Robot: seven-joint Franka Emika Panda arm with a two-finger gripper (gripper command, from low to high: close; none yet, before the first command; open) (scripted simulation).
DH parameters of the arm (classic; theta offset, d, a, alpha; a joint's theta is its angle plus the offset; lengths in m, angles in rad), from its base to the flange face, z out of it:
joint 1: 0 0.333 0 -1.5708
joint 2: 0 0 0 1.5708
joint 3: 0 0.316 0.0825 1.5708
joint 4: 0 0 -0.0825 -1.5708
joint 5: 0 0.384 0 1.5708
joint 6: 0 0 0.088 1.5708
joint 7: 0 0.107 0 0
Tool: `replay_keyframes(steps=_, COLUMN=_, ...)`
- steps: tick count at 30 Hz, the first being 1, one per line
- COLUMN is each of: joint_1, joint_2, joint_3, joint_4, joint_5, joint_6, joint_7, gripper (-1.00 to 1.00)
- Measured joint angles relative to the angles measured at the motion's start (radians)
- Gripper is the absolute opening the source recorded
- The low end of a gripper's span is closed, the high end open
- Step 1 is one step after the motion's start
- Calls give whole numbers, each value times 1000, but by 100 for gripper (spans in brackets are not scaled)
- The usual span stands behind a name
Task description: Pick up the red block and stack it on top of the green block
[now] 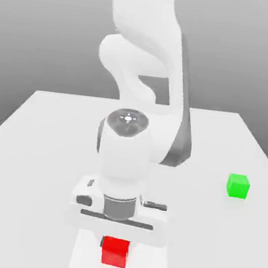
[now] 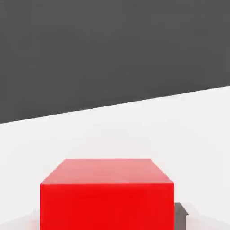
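Claw [image 1: 116,241] down low on desk [image 1: 41,149], clenched on red block [image 1: 114,252]; green block [image 1: 237,186] well apart, exterior view's right

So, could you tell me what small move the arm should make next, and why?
Probably a short straight lift. The gripper is down over the red block and shut on it, and the block still sits on the table. The green block stands apart toward the exterior view's right, so the red one likely needs to clear the surface before it is carried across.
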Motion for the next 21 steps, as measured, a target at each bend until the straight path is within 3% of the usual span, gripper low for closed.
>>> replay_keyframes(steps=6, joint_1=68, joint_2=-146, joint_3=94, joint_4=-51, joint_5=22, joint_6=-94, joint_7=-132, gripper=-100)
replay_keyframes(steps=21, joint_1=580, joint_2=-362, joint_3=329, joint_4=-220, joint_5=155, joint_6=-135, joint_7=-784, gripper=-100)
